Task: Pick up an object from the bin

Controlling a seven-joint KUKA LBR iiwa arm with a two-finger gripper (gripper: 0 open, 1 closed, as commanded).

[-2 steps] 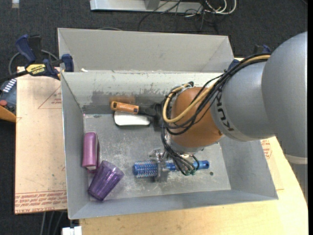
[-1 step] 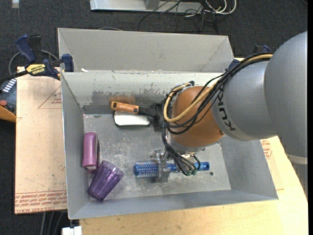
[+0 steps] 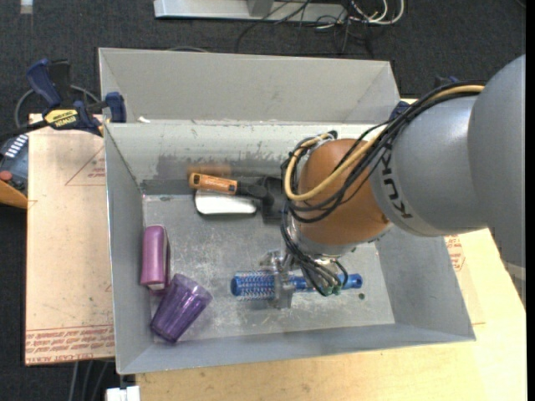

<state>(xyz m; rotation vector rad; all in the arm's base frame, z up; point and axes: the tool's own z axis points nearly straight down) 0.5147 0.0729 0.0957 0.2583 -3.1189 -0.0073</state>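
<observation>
**Pincer low over the blue brush, near middle of the bin**

Count as you see it: five loose things, one of each kind.

- One blue brush, lying flat on the bin floor, near side, about the middle. Bristled head points to your left, handle runs right.
- One purple see-through cup, tipped on its side in the near left corner.
- One pink cylinder, lying just above the cup, close along the left wall. The two look to be touching or nearly so.
- One white oblong piece, far side, left of centre.
- One orange-handled tool, just behind the white piece, lying along the foot of the far wall. Its dark end runs under the arm.

The pincer is down at the brush, at the spot where head meets handle. Whether it is spread or pressed together, you cannot tell: the wrist and its wires crowd that spot. The arm comes in from the right, its orange cover wrapped in looped cable.

Surface: the grey metal bin has sloped walls and a scuffed, scratched floor, with a darker smear along the far wall's foot.

Room: dark floor all round, and loose cords trailing at the far edge.
</observation>
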